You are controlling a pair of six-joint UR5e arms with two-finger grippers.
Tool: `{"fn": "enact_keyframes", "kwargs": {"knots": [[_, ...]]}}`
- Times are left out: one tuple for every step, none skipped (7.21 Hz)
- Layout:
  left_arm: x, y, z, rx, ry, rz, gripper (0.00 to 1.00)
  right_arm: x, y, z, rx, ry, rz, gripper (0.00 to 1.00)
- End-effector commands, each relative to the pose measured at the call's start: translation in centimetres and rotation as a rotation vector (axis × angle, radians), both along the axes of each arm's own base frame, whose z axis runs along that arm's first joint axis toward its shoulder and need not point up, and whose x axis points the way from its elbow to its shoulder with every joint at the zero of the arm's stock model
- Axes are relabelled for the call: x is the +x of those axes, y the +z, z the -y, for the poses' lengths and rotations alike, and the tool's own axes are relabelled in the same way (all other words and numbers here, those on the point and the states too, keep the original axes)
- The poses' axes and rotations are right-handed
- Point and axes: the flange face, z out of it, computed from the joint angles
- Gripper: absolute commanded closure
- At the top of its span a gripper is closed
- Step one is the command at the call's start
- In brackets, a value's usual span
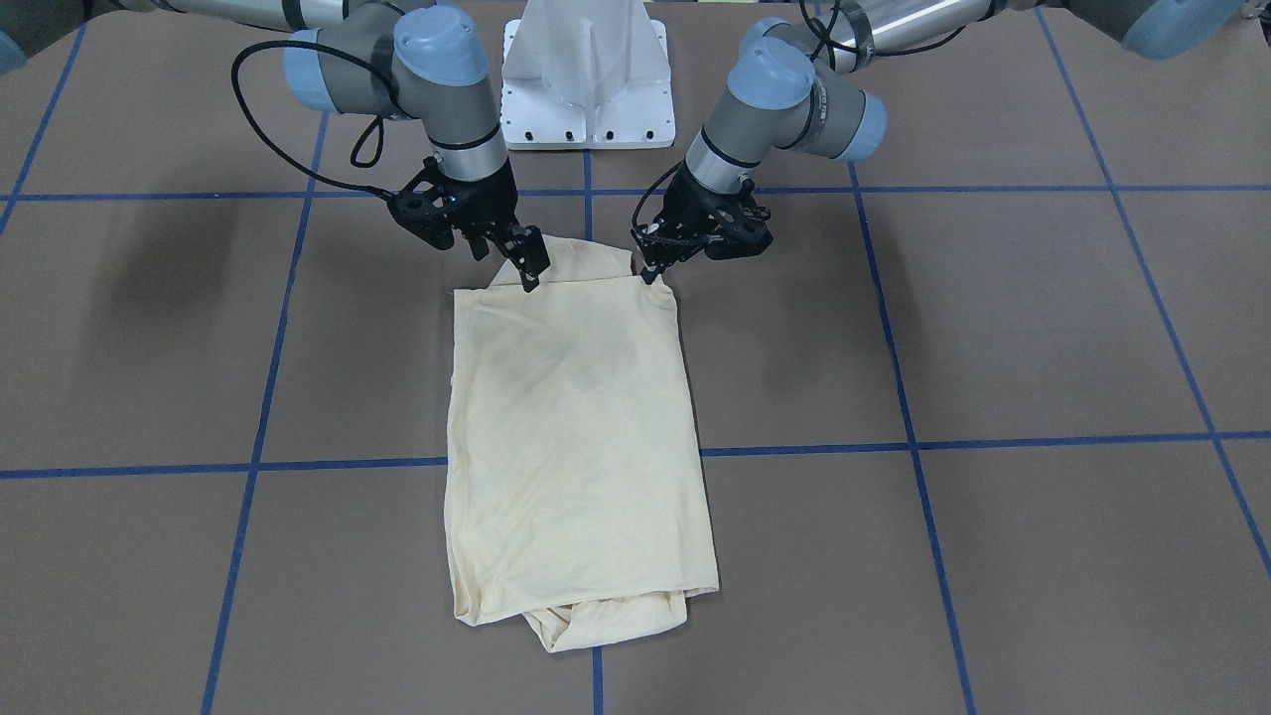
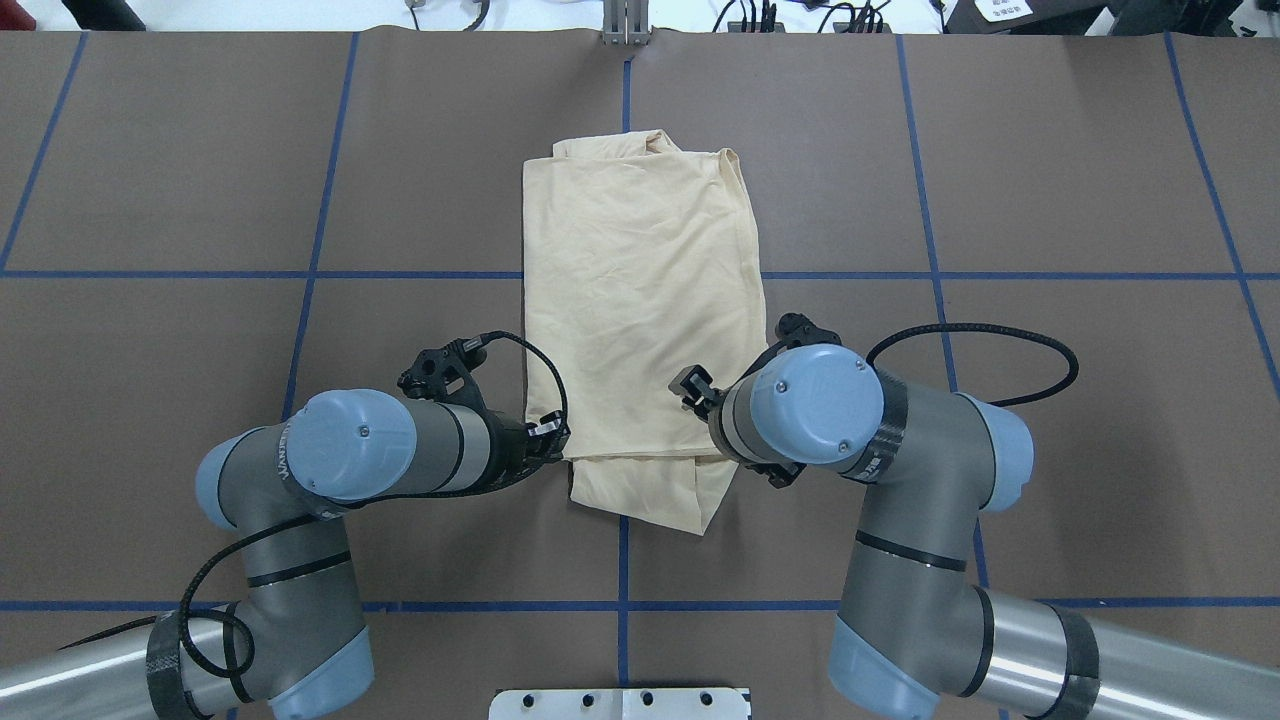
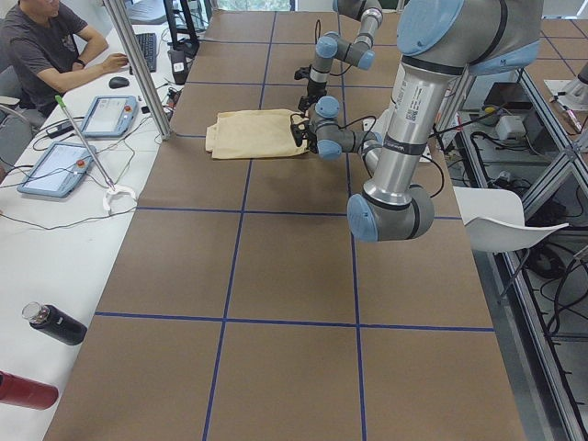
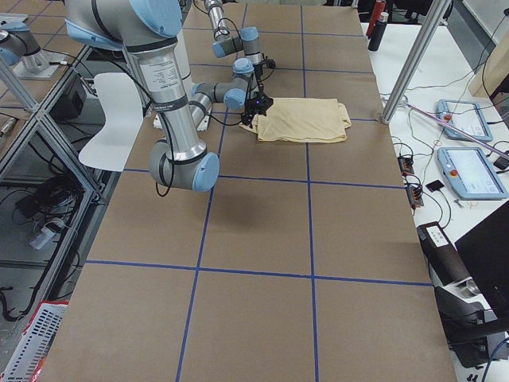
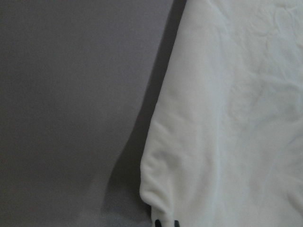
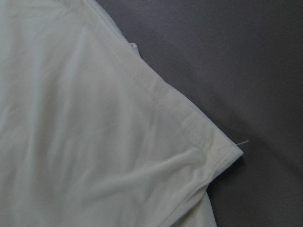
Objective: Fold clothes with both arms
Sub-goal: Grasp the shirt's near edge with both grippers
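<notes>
Front view: a cream shirt (image 1: 576,437) lies on the brown table (image 1: 993,328), folded into 1 long strip running from 12 to 6 o'clock, print hidden. At its 12 o'clock end, nearest the robot, 2 grippers are at the edge. The right gripper (image 1: 531,276) hovers at about 11 o'clock, a little inboard of the corner. Its jaws are open. The left gripper (image 1: 653,270) sits on the 1 o'clock corner. A lower layer pokes out beyond that edge, and bunched cloth sticks out at 6 o'clock.

Overhead view: the strip lies mid-table, the grippers at its 6 o'clock end, left at 7, right at 5, jaws hidden from this angle.

Side views: the shirt lies flat just beyond both grippers, too small to judge grips. A person (image 3: 46,46) sits alongside.

Left wrist view: 2 dark fingertips (image 5: 158,222) sit close together at 6 o'clock with the shirt corner running between them, so these jaws look pinched on cloth.

Right wrist view: only a hemmed corner at 4 o'clock, and no fingers show.

Risks, as I judge them: an inboard right grip could let its outer corner droop and crease. A pinch on the top layer alone would leave the lower layer behind. Uneven lifting would skew the fold, and the loose bunch could spill out.
</notes>
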Motion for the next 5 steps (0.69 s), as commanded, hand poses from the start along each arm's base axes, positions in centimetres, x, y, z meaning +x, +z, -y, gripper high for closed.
{"fn": "enact_keyframes", "kwargs": {"knots": [[0.04,-0.25,0.02,0.001,0.0,-0.004,1.0,-2.11,2.48,-0.5,-0.007,-0.014,-0.054,0.01],[0.05,-0.35,0.02,0.003,0.001,-0.005,1.0,-2.33,2.88,-0.43,-0.007,-0.016,-0.062,0.01],[0.05,-0.36,0.02,0.003,0.001,-0.005,1.0,-2.37,2.95,-0.41,-0.007,-0.017,-0.064,0.01],[0.04,-0.26,0.02,0.003,0.001,-0.003,1.0,-2.32,2.95,-0.34,-0.007,-0.018,-0.063,0.02],[0.04,-0.26,0.02,0.004,0.001,-0.003,1.0,-2.23,2.88,-0.26,-0.005,-0.017,-0.062,0.08]]}}
